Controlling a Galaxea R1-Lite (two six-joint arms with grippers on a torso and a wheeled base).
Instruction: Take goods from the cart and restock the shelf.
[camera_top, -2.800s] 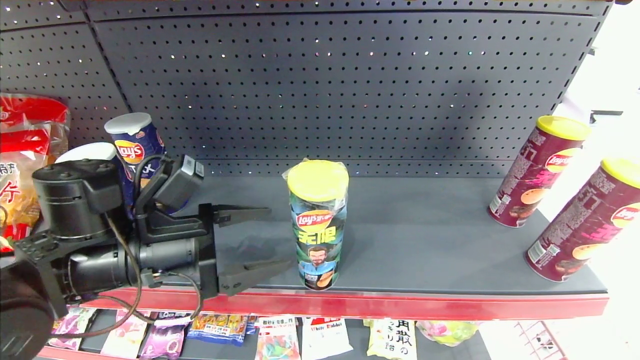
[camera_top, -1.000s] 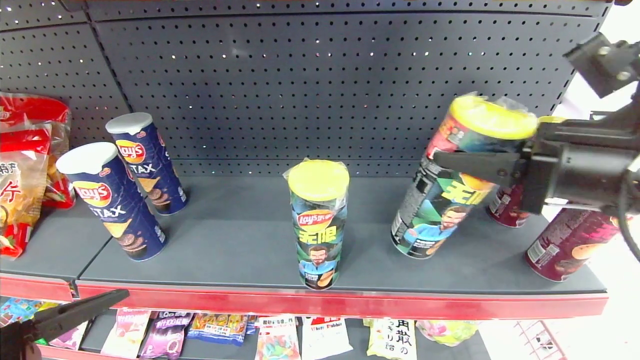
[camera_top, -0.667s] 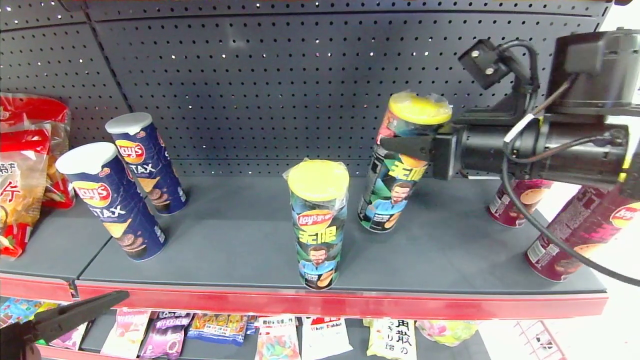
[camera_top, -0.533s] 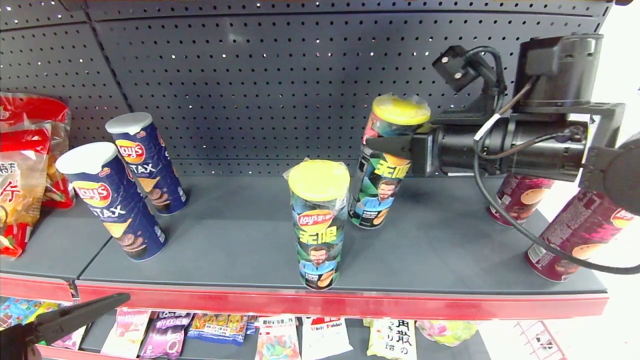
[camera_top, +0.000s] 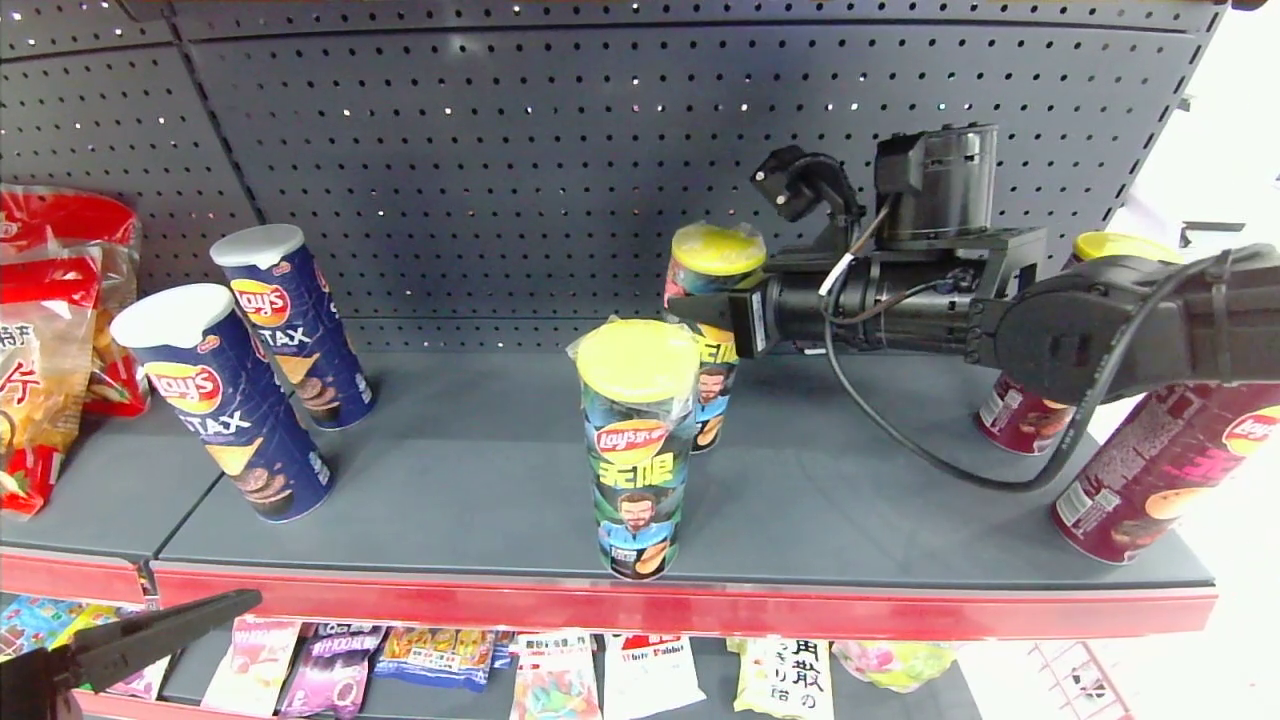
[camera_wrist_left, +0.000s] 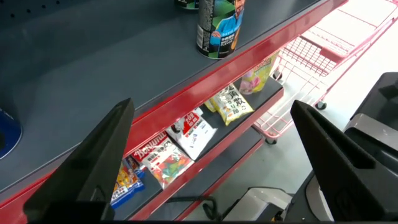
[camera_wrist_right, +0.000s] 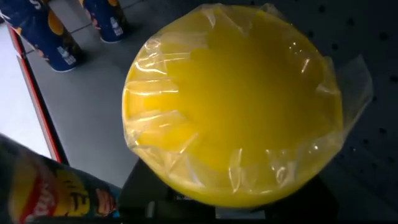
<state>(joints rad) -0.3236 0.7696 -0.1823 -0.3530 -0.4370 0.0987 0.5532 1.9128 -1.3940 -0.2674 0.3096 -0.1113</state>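
Clamps one green can (camera_top: 712, 262) in right gripper (camera_top: 700, 302), second green can (camera_top: 637, 450) just beside, two blue cans (camera_top: 225, 400) (camera_top: 290, 320) beyond; left gripper (camera_wrist_left: 211, 106) spread.

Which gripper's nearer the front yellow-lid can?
Right. The right gripper holds a second can just behind the front can; the left gripper is open, below the shelf edge, far left.

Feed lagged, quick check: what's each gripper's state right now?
Left gripper: open, holding nothing.
Right gripper: shut on the yellow-lidded chip can.
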